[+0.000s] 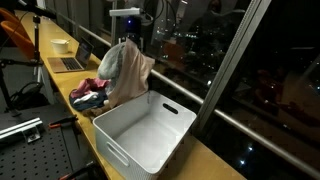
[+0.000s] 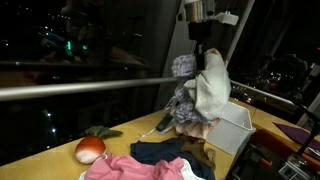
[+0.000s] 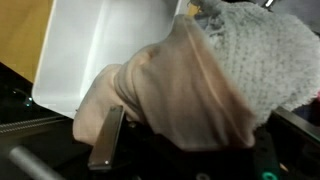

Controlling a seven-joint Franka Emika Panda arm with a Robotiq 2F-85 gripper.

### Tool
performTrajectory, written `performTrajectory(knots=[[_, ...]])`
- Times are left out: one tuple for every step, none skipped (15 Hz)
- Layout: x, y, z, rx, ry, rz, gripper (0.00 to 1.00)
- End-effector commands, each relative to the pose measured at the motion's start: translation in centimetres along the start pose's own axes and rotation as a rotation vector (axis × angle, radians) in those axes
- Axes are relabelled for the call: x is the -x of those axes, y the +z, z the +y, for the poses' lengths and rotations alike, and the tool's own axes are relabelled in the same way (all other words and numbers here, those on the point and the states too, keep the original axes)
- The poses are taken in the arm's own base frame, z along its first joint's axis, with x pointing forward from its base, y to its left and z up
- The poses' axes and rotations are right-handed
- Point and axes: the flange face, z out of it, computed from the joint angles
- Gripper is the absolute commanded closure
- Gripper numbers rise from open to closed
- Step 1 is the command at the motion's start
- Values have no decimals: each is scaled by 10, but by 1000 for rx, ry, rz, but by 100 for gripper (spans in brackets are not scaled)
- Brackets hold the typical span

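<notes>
In an exterior view, the hand (image 1: 128,44) is up high, fully clamped on a beige fabric garment (image 1: 128,75). The garment dangles with its lower end still on the wooden table (image 1: 205,158). It hangs right at the far rim of the white rectangular plastic bin (image 1: 150,135), and a grey knitted garment (image 1: 110,62) droops along with it. Just beside them a heap of coloured clothes (image 1: 88,93) lies on the table, and further back sits an open laptop (image 1: 70,62).

Now the opposite angle in an exterior view: the hand (image 2: 203,52) comes down at a slant and its tips are buried in fabric. The beige garment (image 2: 212,92) hangs long, the grey knit (image 2: 183,70) is bunched against it, and the beige garment's lower end is still on the table (image 2: 45,152). The bin (image 2: 238,125) is close behind. In the foreground lie a red round vegetable (image 2: 90,149), a pink cloth (image 2: 125,168) and a dark blue cloth (image 2: 160,152).

In the wrist view, beige folds (image 3: 165,95) fill the picture and the grey knit (image 3: 255,50) presses in beside them. One finger (image 3: 105,140) is tight against the beige fabric. Below them is the bin's pale floor (image 3: 100,40).
</notes>
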Motion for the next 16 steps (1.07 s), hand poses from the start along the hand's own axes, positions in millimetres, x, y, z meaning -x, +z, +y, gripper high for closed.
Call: performTrajectory(knots=[[73,-31,51,47,50,-35,100],[91,-40,66,57,65,-43,100],[111,-49,81,66,80,-51,100],[131,-59,95,74,91,-55,100],[152,-69,109,82,102,-58,100],[173,-78,123,90,111,-61,100],[194,-88,136,95,119,-63,100],[216,-98,149,98,120,-65,100],[233,-104,161,101,120,-65,100],[242,-107,170,102,116,-65,100],[244,-107,176,105,104,-65,100],[244,-105,180,107,94,-59,100],[238,-100,183,103,78,-58,100],[232,-94,186,97,63,-58,100],[225,-86,187,91,47,-62,100],[219,-81,187,88,35,-67,100]])
